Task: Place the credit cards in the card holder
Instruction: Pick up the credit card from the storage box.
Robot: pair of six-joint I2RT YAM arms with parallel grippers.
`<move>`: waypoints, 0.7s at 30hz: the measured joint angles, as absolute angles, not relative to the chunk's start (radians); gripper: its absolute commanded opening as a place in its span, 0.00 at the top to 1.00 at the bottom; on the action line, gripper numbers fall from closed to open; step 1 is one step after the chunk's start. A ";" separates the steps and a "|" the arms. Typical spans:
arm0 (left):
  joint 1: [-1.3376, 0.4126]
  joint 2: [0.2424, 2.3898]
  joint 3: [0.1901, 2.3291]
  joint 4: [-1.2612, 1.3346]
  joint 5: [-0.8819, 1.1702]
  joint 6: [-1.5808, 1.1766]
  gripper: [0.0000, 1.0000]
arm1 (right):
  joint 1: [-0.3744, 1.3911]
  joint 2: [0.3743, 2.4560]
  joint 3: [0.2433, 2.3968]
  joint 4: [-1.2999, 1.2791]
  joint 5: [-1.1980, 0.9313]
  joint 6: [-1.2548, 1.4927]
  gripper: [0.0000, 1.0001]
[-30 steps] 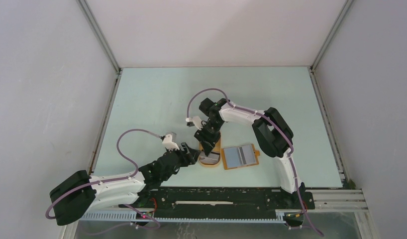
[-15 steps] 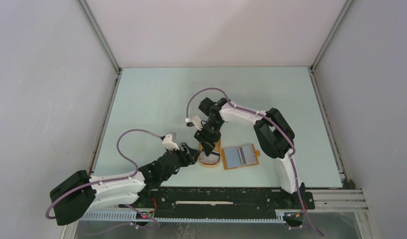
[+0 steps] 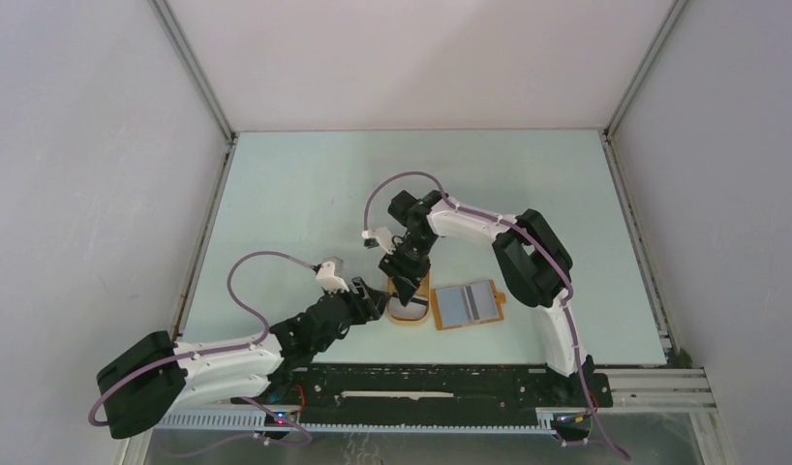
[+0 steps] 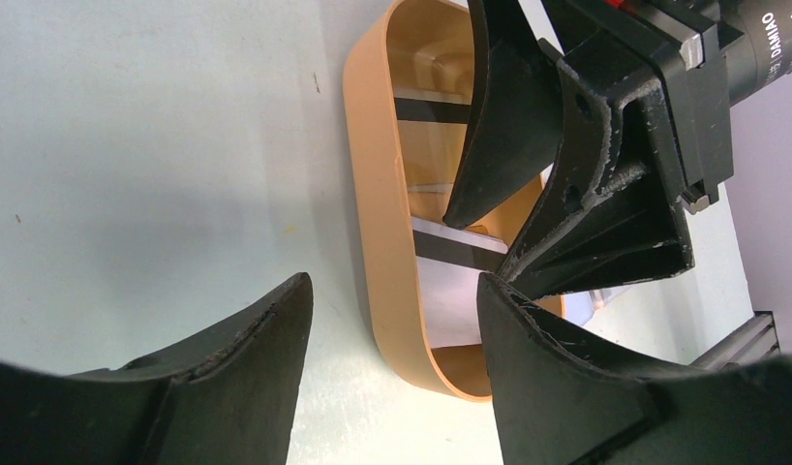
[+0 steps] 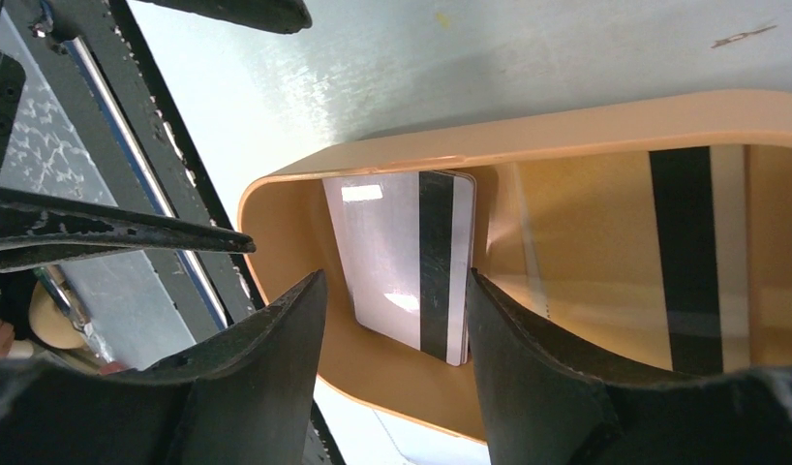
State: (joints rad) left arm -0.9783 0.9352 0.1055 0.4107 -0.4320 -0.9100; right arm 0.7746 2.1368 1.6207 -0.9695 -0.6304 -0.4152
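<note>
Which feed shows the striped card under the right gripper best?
Right wrist: the card lies mostly visible in the tray, black stripe clear, between the fingers of the open right gripper. Left wrist shows part of it behind the tray wall and that gripper. Top external shows a sliver.

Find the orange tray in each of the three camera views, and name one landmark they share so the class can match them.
Top external: the orange tray sits low in the centre, just left of the wallet.
Left wrist: upper centre, running top to bottom.
Right wrist: fills the centre and right.
Shared landmark: the open right gripper poised over the tray in every view.
</note>
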 measured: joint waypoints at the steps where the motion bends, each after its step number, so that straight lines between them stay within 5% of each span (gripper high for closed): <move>1: -0.978 0.935 0.105 0.410 -0.432 -0.910 0.32 | 0.775 2.138 1.621 -0.971 -0.636 -0.416 0.37; 21: -0.978 0.918 0.105 0.410 -0.432 -0.917 0.33 | 0.772 2.151 1.633 -1.024 -0.764 -0.432 0.40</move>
